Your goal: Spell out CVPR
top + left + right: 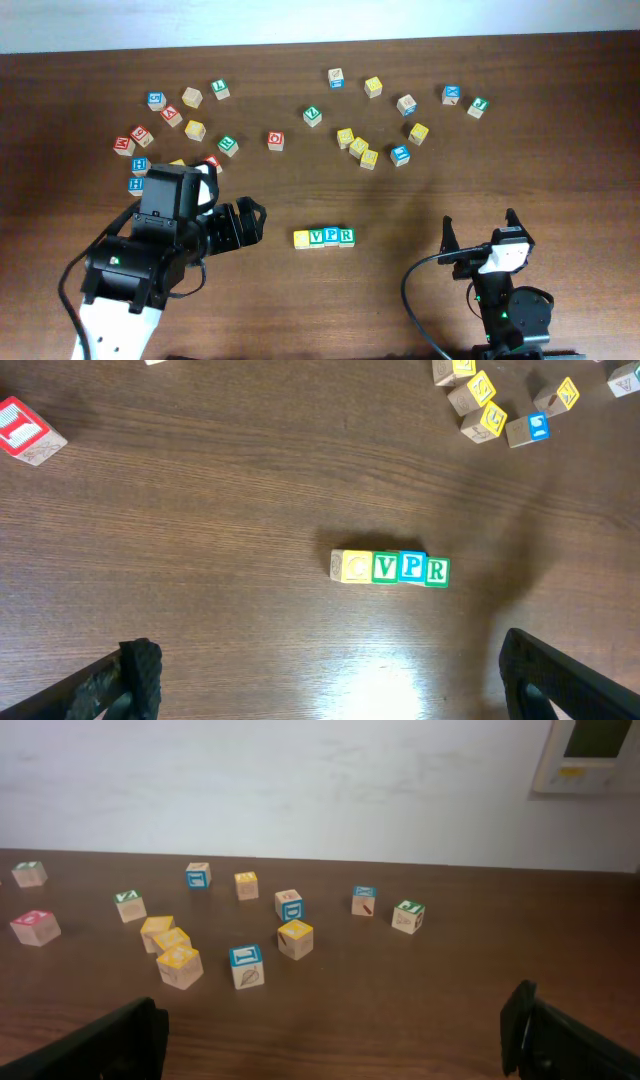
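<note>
CVPR row (324,238) lying at mid tabletop (300,310), cubes touching, between left claw (250,222) and right claw (480,225). Both claws spread wide, empty, clear of the row. Spelling apparently complete; next move probably only a withdrawal without nudging the cubes.

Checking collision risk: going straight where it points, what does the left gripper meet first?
Likely the yellow C cube ending the CVPR row, though height of the left gripper is unclear.

yellow cube (352,566) letter faint, unreadable in glare
</note>
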Motion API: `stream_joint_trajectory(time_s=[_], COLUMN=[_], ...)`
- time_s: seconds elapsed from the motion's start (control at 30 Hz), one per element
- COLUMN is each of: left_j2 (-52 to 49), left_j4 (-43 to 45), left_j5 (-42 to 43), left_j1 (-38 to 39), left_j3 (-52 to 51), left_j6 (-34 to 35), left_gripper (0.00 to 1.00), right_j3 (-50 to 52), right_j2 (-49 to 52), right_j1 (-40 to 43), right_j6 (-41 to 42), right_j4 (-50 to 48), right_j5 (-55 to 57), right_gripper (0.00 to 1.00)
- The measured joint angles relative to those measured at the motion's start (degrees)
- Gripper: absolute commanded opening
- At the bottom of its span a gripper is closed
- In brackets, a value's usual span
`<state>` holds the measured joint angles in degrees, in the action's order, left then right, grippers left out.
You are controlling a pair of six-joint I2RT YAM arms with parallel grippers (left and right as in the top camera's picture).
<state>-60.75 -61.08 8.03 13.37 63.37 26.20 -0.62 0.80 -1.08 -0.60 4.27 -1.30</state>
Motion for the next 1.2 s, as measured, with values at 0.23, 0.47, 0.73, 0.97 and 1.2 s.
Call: stream_joint_trajectory(time_s=[0.23, 0.47, 0.73, 0.97, 1.2], left_j2=[0.0, 0.0, 0.0, 0.0, 0.0], left_j4=[0.0, 0.0, 0.0, 0.02, 0.0], left_j5=[0.0, 0.0, 0.0, 0.0, 0.0], left_j1=[0.0, 0.0, 0.0, 0.0, 0.0], left_j3=[0.0, -0.02, 0.0, 0.0, 0.0], left_j6=[0.0, 0.0, 0.0, 0.0, 0.0], left_gripper=[0.99, 0.99, 0.99, 0.99, 0.99], right_j3=[0.0, 0.0, 0.0, 0.0, 0.0], right_j2=[0.0, 0.0, 0.0, 0.0, 0.0], right_j1=[0.0, -0.02, -0.02, -0.02, -0.02], right_j6=[-0.74, -0.7, 0.7, 0.83, 0.85], right_j4=[0.0, 0.02, 0.02, 0.02, 0.0], right_j5=[0.0, 0.0, 0.0, 0.02, 0.0], right_gripper=[0.98, 0.98, 0.98, 0.98, 0.98])
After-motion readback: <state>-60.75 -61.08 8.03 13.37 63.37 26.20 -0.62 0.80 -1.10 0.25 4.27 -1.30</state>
